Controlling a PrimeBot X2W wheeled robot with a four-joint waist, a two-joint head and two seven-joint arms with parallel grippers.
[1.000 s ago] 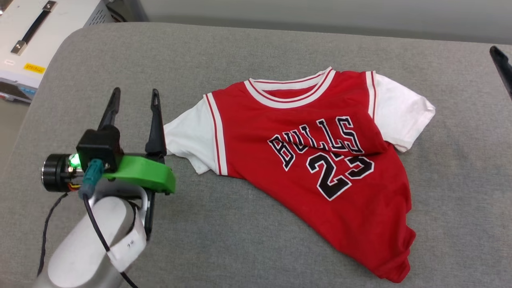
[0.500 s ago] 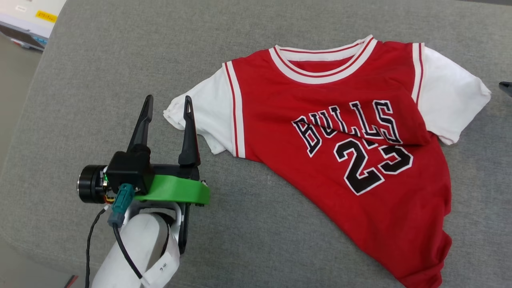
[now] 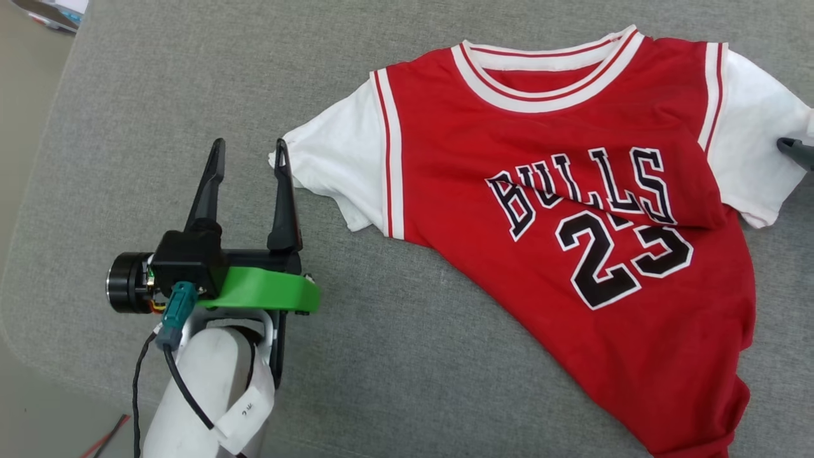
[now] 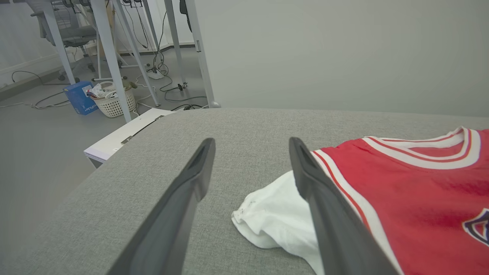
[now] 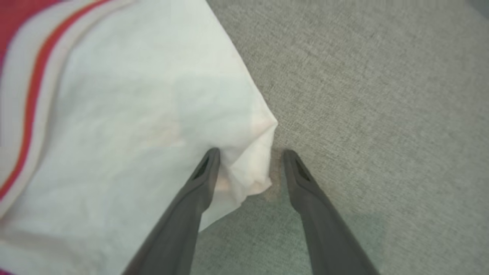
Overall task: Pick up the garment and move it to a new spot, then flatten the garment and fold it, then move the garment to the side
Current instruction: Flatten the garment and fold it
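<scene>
The garment [image 3: 458,159] is a red jersey with white sleeves and "BULLS 23" on the chest, lying face up on the grey padded surface [image 3: 413,369], its lower half bunched toward the right. My left gripper [image 3: 248,147] is open just left of the left sleeve [image 4: 267,214], with its inner finger at the sleeve's edge. In the left wrist view that gripper [image 4: 251,143] holds nothing. My right gripper [image 5: 251,152] is open and straddles a folded corner of the right sleeve [image 5: 133,114]; one of its fingertips [image 3: 795,149] shows at the head view's right edge.
The padded surface ends in a rounded edge at the left, with floor [image 3: 25,127] beyond. A white case [image 4: 122,137] sits beside that edge. Farther off are table legs, a basket [image 4: 112,103] and a blue box [image 4: 78,97] on the floor.
The head camera has tilted and turned, shifting the whole picture. My left gripper has closed in on the left sleeve. The right fingertip has come from off the cloth onto the right sleeve.
</scene>
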